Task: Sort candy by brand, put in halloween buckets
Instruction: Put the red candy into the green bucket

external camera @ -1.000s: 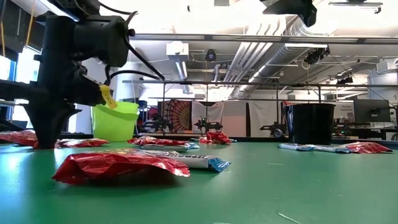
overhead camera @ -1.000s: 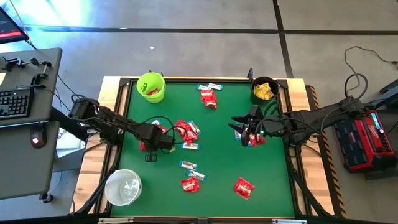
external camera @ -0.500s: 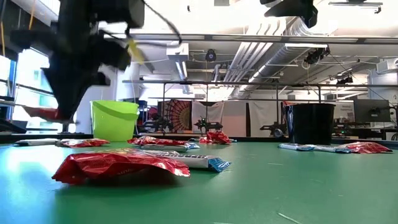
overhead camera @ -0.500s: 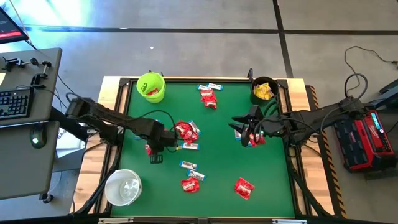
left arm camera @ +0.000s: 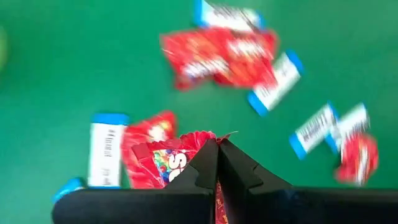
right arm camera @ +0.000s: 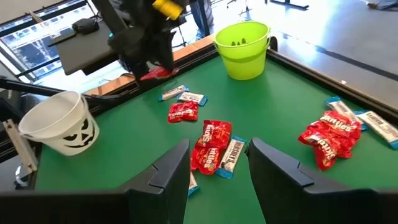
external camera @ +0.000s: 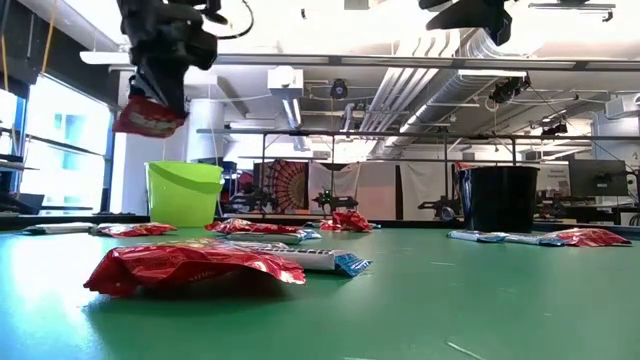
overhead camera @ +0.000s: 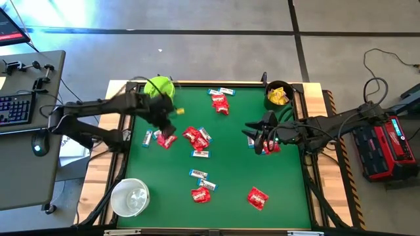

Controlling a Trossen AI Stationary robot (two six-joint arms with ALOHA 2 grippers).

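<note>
My left gripper (external camera: 160,98) hangs high over the left part of the green mat, near the lime green bucket (overhead camera: 159,88), and is shut on a red candy packet (external camera: 148,118). The same packet (right arm camera: 159,74) shows in the right wrist view too. My right gripper (right arm camera: 217,163) waits open above the mat's right half, nothing between its fingers. The black bucket (overhead camera: 279,94) at the far right corner holds yellow packets. A white bucket (overhead camera: 130,196) stands at the near left corner. My left gripper pinches the red packet's crimped upper edge (left arm camera: 198,137) between its two fingertips. The fingers point steeply down from above. The packet hangs below them, clear of the mat.
Red packets (overhead camera: 195,137) and white-and-blue bars (overhead camera: 202,176) lie scattered over the mat. A bar (overhead camera: 147,137) and a red packet (left arm camera: 149,132) lie below my left gripper. More candy (overhead camera: 220,99) lies near the far edge. A wooden rim frames the table.
My left gripper has risen from the mat with the red packet and swung toward the far edge and the green bucket, rolling at the wrist. The packet, on the mat a second ago, now hangs clear.
</note>
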